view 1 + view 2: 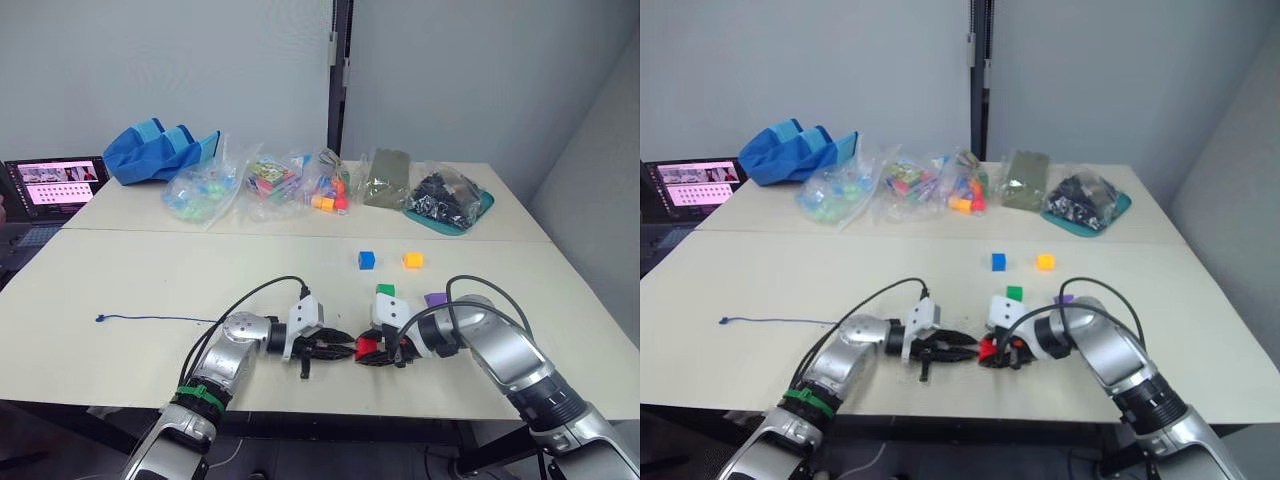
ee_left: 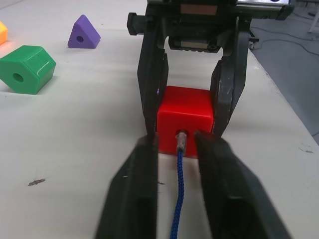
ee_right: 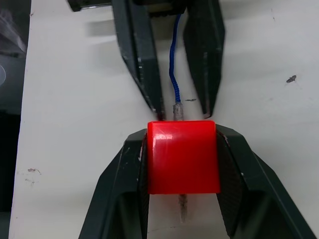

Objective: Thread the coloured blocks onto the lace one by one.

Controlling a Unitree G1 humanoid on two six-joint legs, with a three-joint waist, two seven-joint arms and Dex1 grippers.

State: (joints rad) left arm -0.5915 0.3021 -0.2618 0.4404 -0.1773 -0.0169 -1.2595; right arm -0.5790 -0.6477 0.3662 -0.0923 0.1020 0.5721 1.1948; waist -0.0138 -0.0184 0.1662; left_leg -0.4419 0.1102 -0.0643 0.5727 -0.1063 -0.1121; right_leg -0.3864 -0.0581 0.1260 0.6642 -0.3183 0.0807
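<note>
Cream laminate covers the worktop (image 1: 150, 290), and both arms meet near its front edge. Well beyond the grippers, along the far edge, lie a crumpled blue fabric bag (image 1: 160, 150), several clear plastic bags of mixed toy pieces (image 1: 262, 182), and a teal tray holding a bag of dark parts (image 1: 447, 200).

Right gripper (image 3: 182, 164) is clenched on the small red plastic cube block (image 3: 183, 157), one black finger on each side face. Left gripper (image 2: 175, 149) faces it tip to tip, its two fingers reaching almost to the red block with the thin dark blue lace (image 2: 178, 199) running between them. The fingers do not visibly press the cord, so the left gripper does not grip it but stands loose around it. The lace's pale metallic tip (image 2: 182, 140) sits in the hole on the block's near face, and in the right wrist view a short pale end shows past the block's opposite side. Away from the left gripper, the rest of the lace trails across the worktop to a small knot.

Just beyond the right gripper lie the green block (image 1: 385, 291) and the purple block (image 1: 434, 299); farther off lie the blue block (image 1: 367, 260) and the yellow-orange block (image 1: 412, 260).
</note>
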